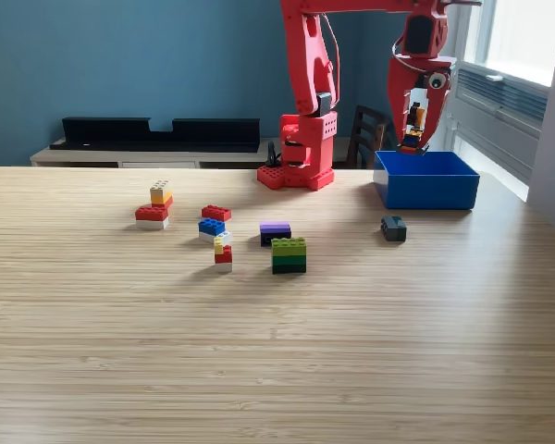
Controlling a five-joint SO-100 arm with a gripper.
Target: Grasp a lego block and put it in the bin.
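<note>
Red arm (307, 83) rises from its base at the table's (259, 370) far edge, elbow bent high, forearm reaching toward the exterior view's right and wrist pointing straight down. Gripper (413, 139) hangs directly above the bin (427, 181), which sits by the far right corner; its jaws are nearly closed on a small orange-and-dark block (414, 120), held over the bin's back wall. Loose lego blocks (218, 231) lie scattered mid-table; a dark block (393, 228) rests just before the bin.
</note>
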